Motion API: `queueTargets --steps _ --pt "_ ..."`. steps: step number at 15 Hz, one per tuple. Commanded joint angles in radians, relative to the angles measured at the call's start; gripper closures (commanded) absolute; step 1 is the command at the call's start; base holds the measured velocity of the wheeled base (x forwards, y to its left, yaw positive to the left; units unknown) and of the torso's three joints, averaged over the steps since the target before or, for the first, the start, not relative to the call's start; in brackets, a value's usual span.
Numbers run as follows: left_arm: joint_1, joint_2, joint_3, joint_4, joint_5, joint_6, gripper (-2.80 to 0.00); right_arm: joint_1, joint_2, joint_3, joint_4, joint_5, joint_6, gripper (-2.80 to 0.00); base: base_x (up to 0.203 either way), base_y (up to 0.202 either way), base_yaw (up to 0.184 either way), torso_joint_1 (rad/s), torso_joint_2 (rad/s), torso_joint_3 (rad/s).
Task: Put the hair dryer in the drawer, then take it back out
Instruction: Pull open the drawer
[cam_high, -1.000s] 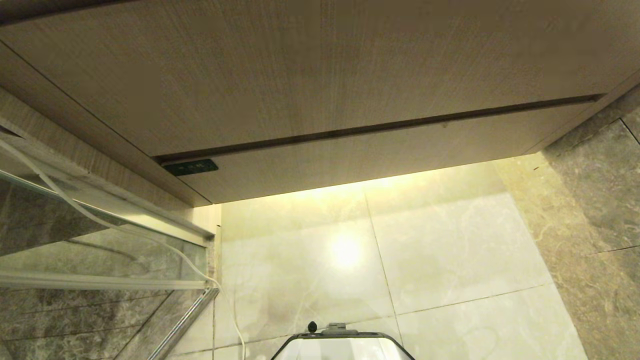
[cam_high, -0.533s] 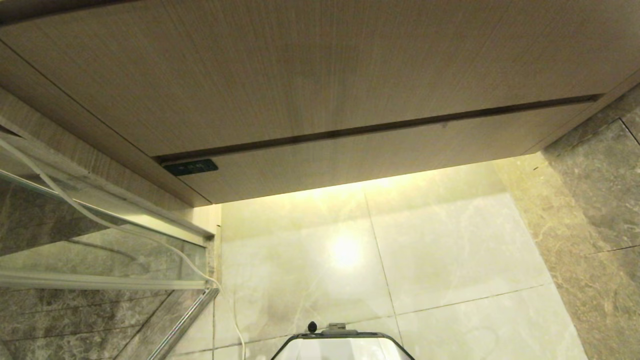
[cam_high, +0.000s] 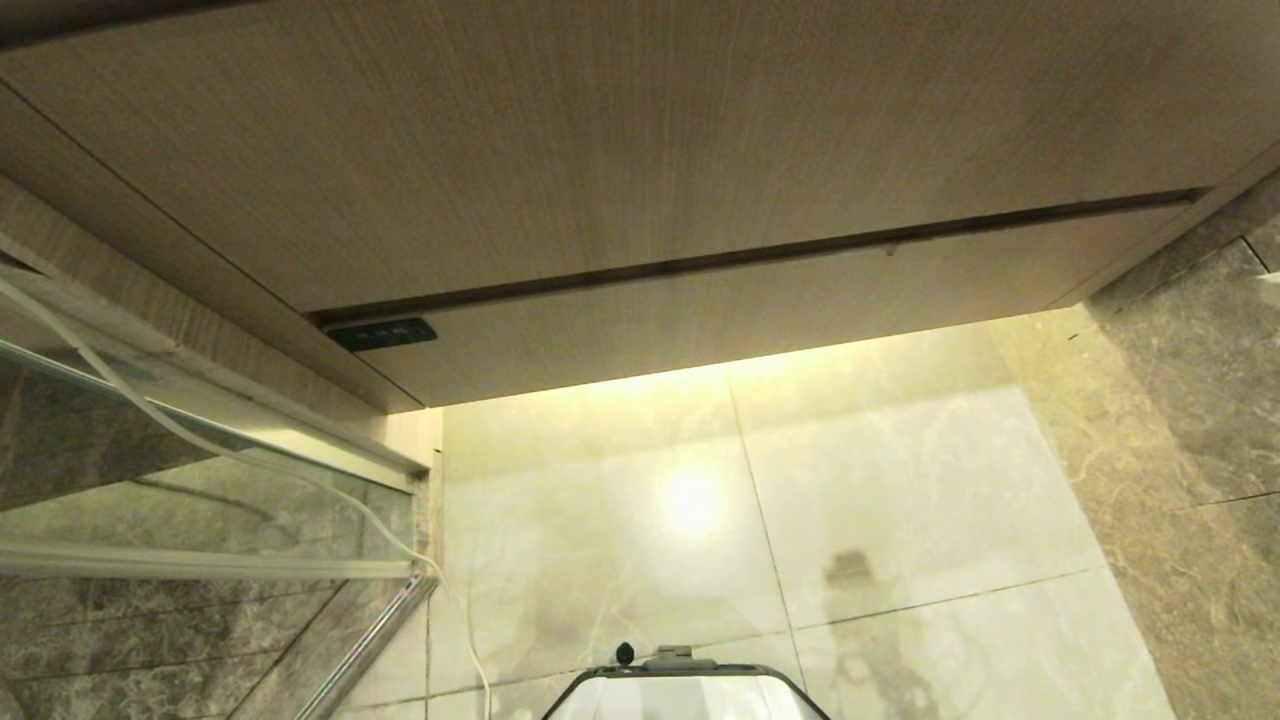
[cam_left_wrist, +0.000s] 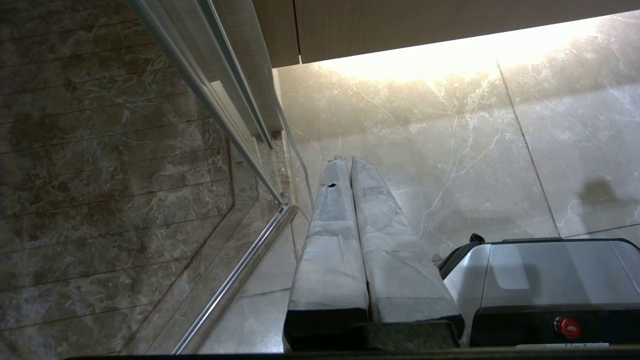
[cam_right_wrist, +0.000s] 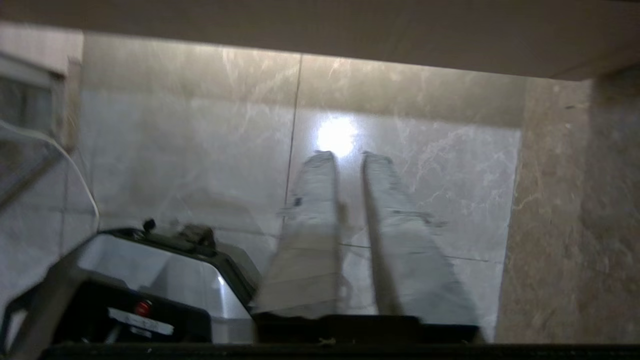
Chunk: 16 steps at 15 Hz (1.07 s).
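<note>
Far left: glass door (cam_high: 200, 500), with a white cord (cam_high: 428, 566) trailing down past it to the floor (cam_high: 900, 480). No telling what that cord belongs to.

Left gripper (cam_left_wrist: 350, 162) parked low beside the base (cam_high: 685, 690), padded fingers pressed flat together, clenched on nothing.

Centre: drawer (cam_high: 760, 300) shut, sitting under the taller panel (cam_high: 600, 140). Looks like a wide, low, light-brown wood-grain front, flat, no handle. Just a dark seam along its upper edge and a small black tag (cam_high: 382, 333) at its left end. Warm glow on the tiles beneath it.

Hair dryer nowhere in any view, neither on the floor nor in either claw, so probably up above, out of frame.

Right of centre: arm shadow (cam_high: 850, 570) on the tiles. Right gripper (cam_right_wrist: 345, 155) hanging over the floor below the cabinet edge, fingers a narrow gap apart, released and empty.

Far right: dark stone wall (cam_high: 1200, 400).

Step in hand, by the look of it: getting that drawer open. With no handle, best to hook a fingertip into the seam or under the bottom lip. Aim near mid-width rather than at an end. Pull straight out and level, steadily, so the wide front does not rack. Keep the wrist clear of the panel above. Open far enough to leave room for the dryer and its cord.
</note>
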Motion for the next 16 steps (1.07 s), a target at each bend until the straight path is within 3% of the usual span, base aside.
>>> queueTargets --steps 1,4,8,10,14,16 --pt "0.0 0.0 0.001 0.0 0.0 0.0 0.0 -0.001 0.313 -0.074 -0.019 0.011 -0.23 -2.8 0.0 0.0 0.0 0.0 0.0 0.0" --pt "0.0 0.0 0.001 0.0 0.001 0.0 0.0 -0.07 0.42 -0.086 -0.063 0.058 -0.71 -2.8 0.0 0.0 0.0 0.0 0.0 0.0" --pt "0.0 0.0 0.0 0.0 0.001 0.0 0.0 -0.173 0.507 -0.049 -0.226 0.359 -1.178 -2.8 0.0 0.0 0.0 0.0 0.0 0.0" --pt "0.0 0.0 0.002 0.0 0.001 0.0 0.0 -0.195 0.543 -0.03 -0.307 0.45 -1.261 -2.8 0.0 0.0 0.0 0.0 0.0 0.0" --pt "0.0 0.0 0.0 0.0 0.001 0.0 0.0 -0.194 0.631 0.042 -0.713 0.468 -1.277 -2.8 0.0 0.0 0.0 0.0 0.0 0.0" --pt "0.0 0.0 0.002 -0.001 0.0 0.0 0.0 -0.186 0.682 0.015 -0.736 0.468 -1.283 -2.8 0.0 0.0 0.0 0.0 0.0 0.0"
